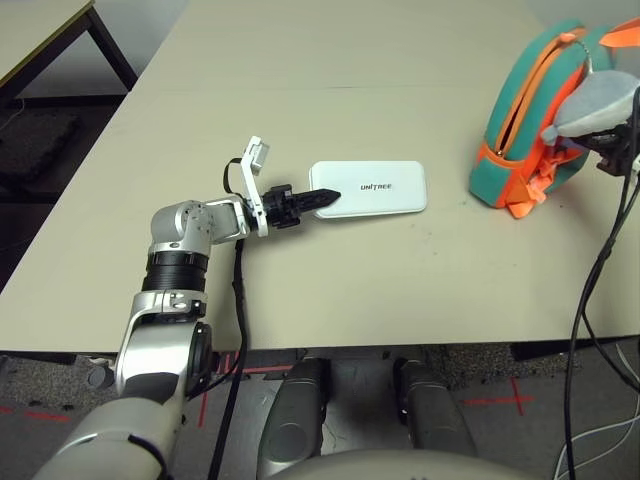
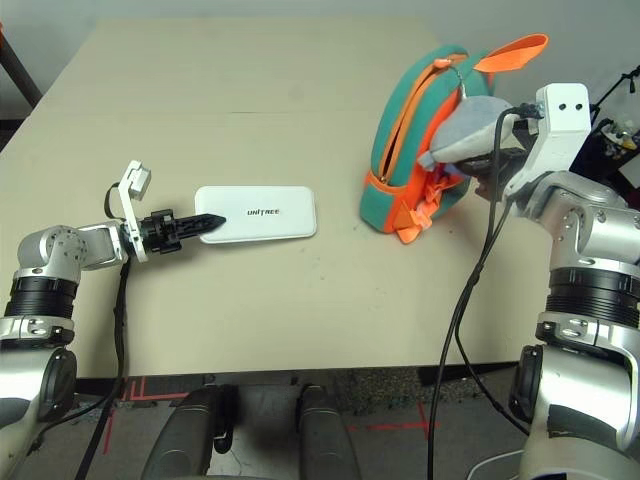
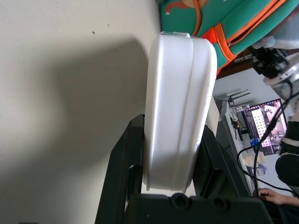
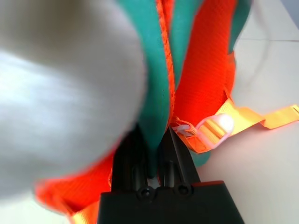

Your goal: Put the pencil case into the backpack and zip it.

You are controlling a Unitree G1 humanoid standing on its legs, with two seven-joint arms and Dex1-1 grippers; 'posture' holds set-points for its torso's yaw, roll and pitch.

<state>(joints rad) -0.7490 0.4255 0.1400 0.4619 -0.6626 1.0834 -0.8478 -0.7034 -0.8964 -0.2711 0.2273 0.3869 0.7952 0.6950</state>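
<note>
The white pencil case (image 1: 375,187) with "UNITREE" lettering is held level just above the beige table, left of centre. My left gripper (image 1: 325,197) is shut on its near-left end, and in the left wrist view one black finger (image 3: 124,158) sits on each side of the case (image 3: 180,93). The teal backpack (image 2: 400,150) with orange trim stands upright to the right, its grey plush charm (image 2: 465,130) hanging on its right side. My right gripper (image 4: 154,140) is behind the charm, pinched on a teal fabric edge of the backpack (image 4: 201,56).
Black cables (image 2: 480,270) hang from the right arm over the table's front edge. A second table (image 1: 40,30) stands at the far left. Beyond the table's right side are a monitor (image 3: 266,123) and a person's hand (image 3: 268,193).
</note>
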